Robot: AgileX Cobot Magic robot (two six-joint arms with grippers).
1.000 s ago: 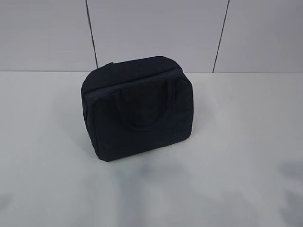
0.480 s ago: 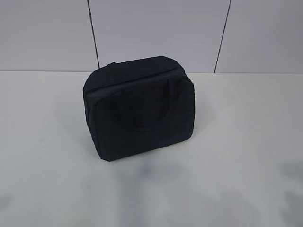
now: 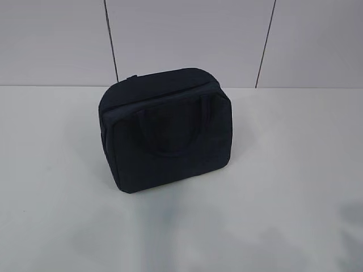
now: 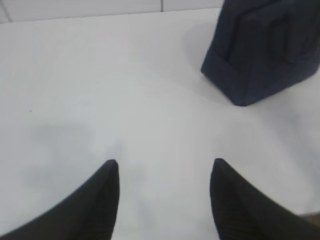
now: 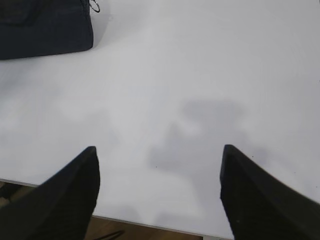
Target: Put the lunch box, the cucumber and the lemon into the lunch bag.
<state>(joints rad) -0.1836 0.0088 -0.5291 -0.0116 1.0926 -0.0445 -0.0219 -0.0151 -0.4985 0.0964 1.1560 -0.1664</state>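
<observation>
The dark navy lunch bag (image 3: 165, 130) stands upright in the middle of the white table, zipped shut along its rounded top, a handle hanging on its front. It also shows at the top right of the left wrist view (image 4: 265, 47) and the top left of the right wrist view (image 5: 42, 25). My left gripper (image 4: 164, 162) is open and empty above bare table, well short of the bag. My right gripper (image 5: 159, 148) is open and empty near the table's front edge. Neither gripper shows in the exterior view. The lunch box, cucumber and lemon are out of view.
The white table (image 3: 283, 170) runs back to a grey panelled wall (image 3: 187, 39). The table's front edge (image 5: 150, 224) shows in the right wrist view with floor below it.
The faint shadows at the lower corners of the table have shifted slightly. The bag has not moved.
</observation>
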